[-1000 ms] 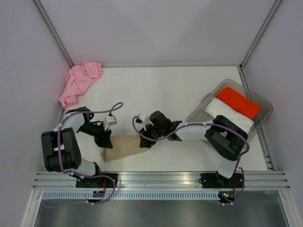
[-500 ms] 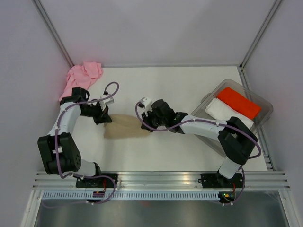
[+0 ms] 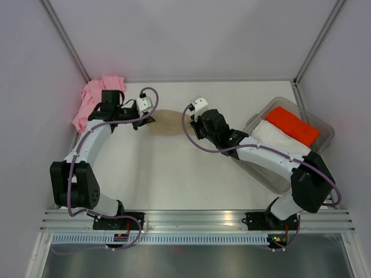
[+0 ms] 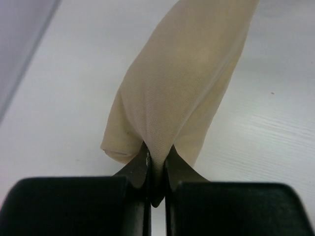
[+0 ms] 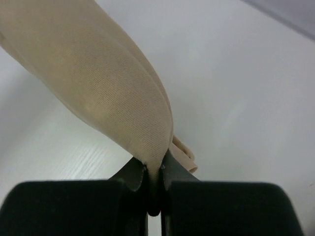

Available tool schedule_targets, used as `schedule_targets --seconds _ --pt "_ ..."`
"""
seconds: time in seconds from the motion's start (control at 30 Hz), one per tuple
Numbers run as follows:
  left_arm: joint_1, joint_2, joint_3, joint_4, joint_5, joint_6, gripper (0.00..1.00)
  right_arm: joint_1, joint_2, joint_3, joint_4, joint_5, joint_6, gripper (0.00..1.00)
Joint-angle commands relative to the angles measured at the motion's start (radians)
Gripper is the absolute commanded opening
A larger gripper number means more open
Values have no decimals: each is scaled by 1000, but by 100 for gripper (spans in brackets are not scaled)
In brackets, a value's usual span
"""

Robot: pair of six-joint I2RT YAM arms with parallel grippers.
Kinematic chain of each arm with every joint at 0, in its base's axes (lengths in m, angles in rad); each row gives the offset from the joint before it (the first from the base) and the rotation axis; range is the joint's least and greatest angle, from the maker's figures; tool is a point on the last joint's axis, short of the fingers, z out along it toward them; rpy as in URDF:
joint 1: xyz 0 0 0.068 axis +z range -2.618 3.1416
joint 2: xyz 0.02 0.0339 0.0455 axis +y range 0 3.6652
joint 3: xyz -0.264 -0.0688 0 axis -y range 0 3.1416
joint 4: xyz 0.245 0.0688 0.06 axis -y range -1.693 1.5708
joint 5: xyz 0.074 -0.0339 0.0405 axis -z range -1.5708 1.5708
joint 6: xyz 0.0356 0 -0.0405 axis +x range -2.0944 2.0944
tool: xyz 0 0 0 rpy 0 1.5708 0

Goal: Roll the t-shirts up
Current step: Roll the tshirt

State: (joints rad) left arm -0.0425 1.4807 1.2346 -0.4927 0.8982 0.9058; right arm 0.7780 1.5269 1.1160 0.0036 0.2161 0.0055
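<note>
Now tan t-shirt (image 3: 166, 123) between each arm's fingers (image 4: 129, 197)

Left arm (image 3: 88, 141) and right arm (image 3: 264, 155) stretched forward, jaws pinched tight

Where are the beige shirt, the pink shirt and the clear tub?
beige shirt (image 3: 167, 123): overhead view, middle of its cloth.
pink shirt (image 3: 95, 101): overhead view, centre of the heap.
clear tub (image 3: 304, 111): overhead view, far rim.

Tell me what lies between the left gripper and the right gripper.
The tan t-shirt, bunched into a band, spans from the left gripper to the right gripper; each is shut on one end. The top external view shows it.
</note>
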Motion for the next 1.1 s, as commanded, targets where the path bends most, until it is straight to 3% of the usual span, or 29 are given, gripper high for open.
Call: schedule_targets --seconds 0.0,0.17,0.27,0.43,0.6,0.67,0.8,0.93,1.07 --pt "13 13 -201 29 -11 96 2 -9 6 -172 -13 60 114 0" --pt "21 43 -372 0 -109 228 2 38 78 -327 113 -23 260 0" --pt "104 -12 -412 -45 -50 300 2 92 107 -370 133 -33 313 0" --pt "107 -11 -391 -242 -93 455 2 118 115 -366 101 -142 335 0" --pt "131 -42 -377 -244 -81 386 2 121 92 -323 10 -193 321 2" --pt "141 -75 -371 -195 -48 293 2 130 70 -321 10 -164 314 2" --pt "139 -187 -382 -145 -24 268 2 216 47 -308 21 -105 280 0" --pt "138 -151 -311 -462 -70 419 2 227 75 -294 35 -314 310 2" --pt "161 -4 -271 -609 -151 478 3 205 120 -275 16 -470 333 6"
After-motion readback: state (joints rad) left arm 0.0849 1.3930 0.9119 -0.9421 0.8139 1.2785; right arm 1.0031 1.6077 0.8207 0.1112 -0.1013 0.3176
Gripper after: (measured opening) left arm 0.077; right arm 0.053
